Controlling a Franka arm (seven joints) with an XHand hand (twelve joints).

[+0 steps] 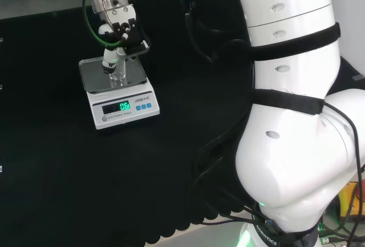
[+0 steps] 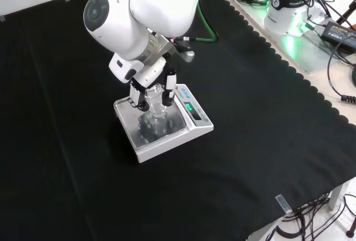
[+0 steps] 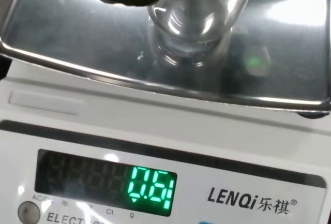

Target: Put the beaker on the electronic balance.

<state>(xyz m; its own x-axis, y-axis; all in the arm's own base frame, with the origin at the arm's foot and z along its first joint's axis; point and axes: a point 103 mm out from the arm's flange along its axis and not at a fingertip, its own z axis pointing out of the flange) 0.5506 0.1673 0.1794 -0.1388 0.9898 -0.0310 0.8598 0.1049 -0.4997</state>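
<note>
Standing on the balance's (image 1: 120, 93) brushed steel pan, a clear glass beaker (image 1: 117, 77) is seen in the head view. In the front view, the hand's (image 2: 153, 88) fingers are curled round it. In the wrist view, its round base (image 3: 194, 25) seemingly touches the pan.

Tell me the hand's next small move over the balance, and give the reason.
Probably straighten the fingers and let go. The beaker stands upright on the steel pan of the balance, whose display is lit, while the hand is curled round the beaker's upper part. I cannot tell if its full weight rests there, so open slowly.
</note>
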